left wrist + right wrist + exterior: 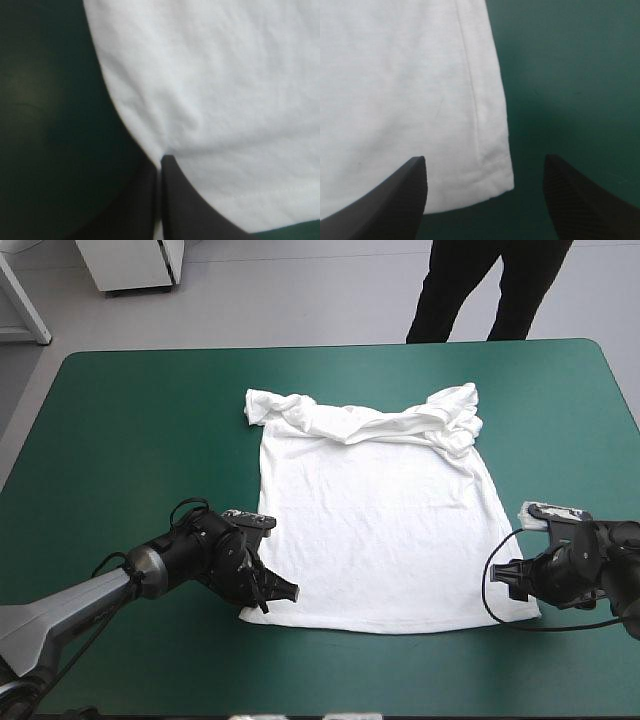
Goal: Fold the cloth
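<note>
Your T-shirt (380, 530) lies spread on the table (130, 420), a little right of centre, hem toward the near edge; the body is flat and smooth, while the sleeves and neck end are bunched in rumpled folds along the far side.

You have the left gripper (288, 592) low at the near-left hem corner; in its wrist view the black fingers (190, 210) meet in a pointed arch with a thin sliver of white between them, so it is pinched onto the T-shirt's edge; the tip sits right where the side edge meets the teal-green cover (50, 125), and the hem's stitch line runs just beside the gripper.

Your right gripper (505, 580) is at the near-right hem corner; its fingers (395, 200) stand wide apart, gripping nothing; the corner of the T-shirt lies between them, one finger over the white, the other over bare cover; the stitching along the hem and side edge shows plainly there.

The two arms come in low from either side, well apart, with the whole width of the hem between the grippers.
</note>
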Robot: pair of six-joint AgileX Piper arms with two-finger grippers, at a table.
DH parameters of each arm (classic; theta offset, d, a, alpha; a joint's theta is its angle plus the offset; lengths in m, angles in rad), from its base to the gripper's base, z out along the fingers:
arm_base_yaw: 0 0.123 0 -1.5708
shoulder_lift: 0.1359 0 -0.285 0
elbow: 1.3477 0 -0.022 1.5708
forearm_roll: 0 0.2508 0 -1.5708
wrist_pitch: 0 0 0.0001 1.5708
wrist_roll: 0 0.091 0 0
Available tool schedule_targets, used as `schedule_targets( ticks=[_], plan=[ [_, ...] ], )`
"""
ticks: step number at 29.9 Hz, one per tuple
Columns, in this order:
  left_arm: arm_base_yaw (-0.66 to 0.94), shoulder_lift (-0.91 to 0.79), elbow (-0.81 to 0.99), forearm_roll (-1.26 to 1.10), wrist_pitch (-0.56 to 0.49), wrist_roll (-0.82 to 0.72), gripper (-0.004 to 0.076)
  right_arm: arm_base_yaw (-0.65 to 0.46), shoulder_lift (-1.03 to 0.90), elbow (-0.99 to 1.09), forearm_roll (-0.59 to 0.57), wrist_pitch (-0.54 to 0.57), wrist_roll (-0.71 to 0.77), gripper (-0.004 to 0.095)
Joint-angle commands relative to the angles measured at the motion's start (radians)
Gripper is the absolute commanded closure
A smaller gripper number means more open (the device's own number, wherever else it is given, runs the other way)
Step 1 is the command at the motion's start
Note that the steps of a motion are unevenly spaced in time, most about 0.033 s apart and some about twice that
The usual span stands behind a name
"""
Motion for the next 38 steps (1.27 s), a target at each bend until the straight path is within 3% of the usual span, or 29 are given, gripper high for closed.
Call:
schedule_targets(
  ticks=[1, 7, 12, 15, 20, 30, 38],
  plan=[
    [-0.008, 0.04, 0.045, -0.055, -0.06, -0.002, 0.0734, -0.003, 0.011, 0.009, -0.028, -0.081, 0.022, 0.0277],
    [-0.008, 0.04, 0.045, -0.055, -0.07, -0.002, 0.0734, -0.003, 0.114, 0.028, -0.019, -0.133, 0.03, 0.0284],
    [-0.008, 0.04, 0.045, -0.055, -0.075, -0.002, 0.0734, -0.003, 0.207, 0.028, 0.022, -0.146, 0.029, 0.0373],
    [-0.008, 0.04, 0.045, -0.055, -0.075, -0.002, 0.0734, -0.003, 0.255, 0.032, 0.081, -0.134, -0.015, 0.0503],
    [-0.008, 0.038, 0.045, -0.055, -0.075, -0.002, 0.0734, -0.003, 0.28, 0.067, 0.146, -0.128, -0.045, 0.0914],
    [-0.006, -0.075, 0.009, 0.014, -0.061, -0.032, 0.0734, -0.003, 0.138, 0.014, 0.162, 0.004, -0.147, 0.0925],
    [-0.006, -0.283, -0.187, 0.21, -0.04, -0.035, 0.0734, -0.003, -0.121, -0.271, 0.157, 0.051, -0.162, 0.0925]
  ],
)
